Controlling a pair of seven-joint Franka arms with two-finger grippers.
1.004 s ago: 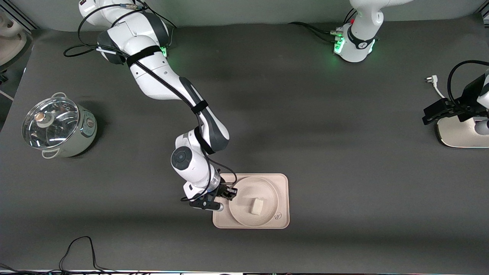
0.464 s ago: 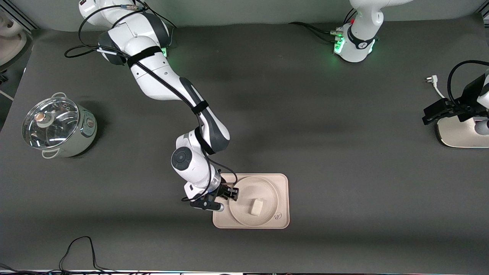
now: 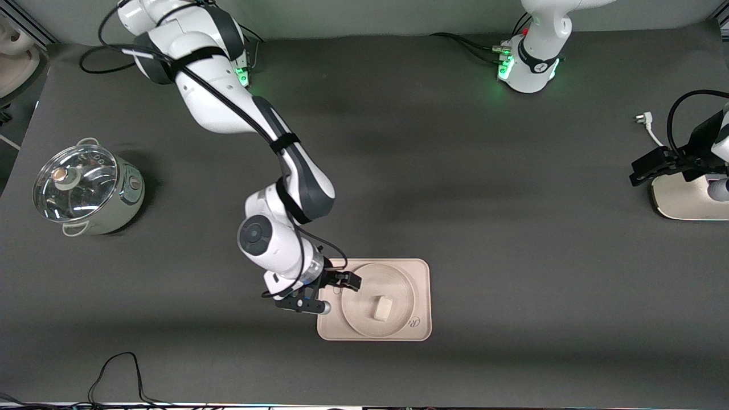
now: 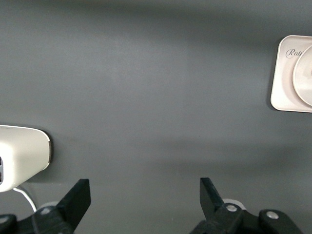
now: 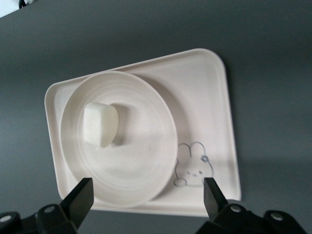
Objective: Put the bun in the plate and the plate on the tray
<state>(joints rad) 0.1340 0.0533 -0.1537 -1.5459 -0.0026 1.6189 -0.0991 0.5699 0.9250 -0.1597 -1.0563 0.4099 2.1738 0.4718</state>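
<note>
Bun [image 3: 383,308] is sitting in the plate [image 3: 364,323], plate resting on the tray [image 3: 420,273] near the front camera. Right gripper [image 3: 337,286] is hovering over the tray's right-arm end, fingers apart and empty. Left gripper [image 4: 145,199] is waiting over the desk [image 3: 512,228] at the left arm's end, fingers apart.

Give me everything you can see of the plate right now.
The plate is round, plain cream-white and shallow, with a raised rim and faint concentric rings inside; it looks like matte plastic or ceramic. It lies flat and upright on the tray, shifted toward the left arm's end, its rim partly covering the printed rabbit drawing. The bun rests inside it, off centre. The right gripper is open above the plate's rim, not touching it as far as I can tell.
</note>
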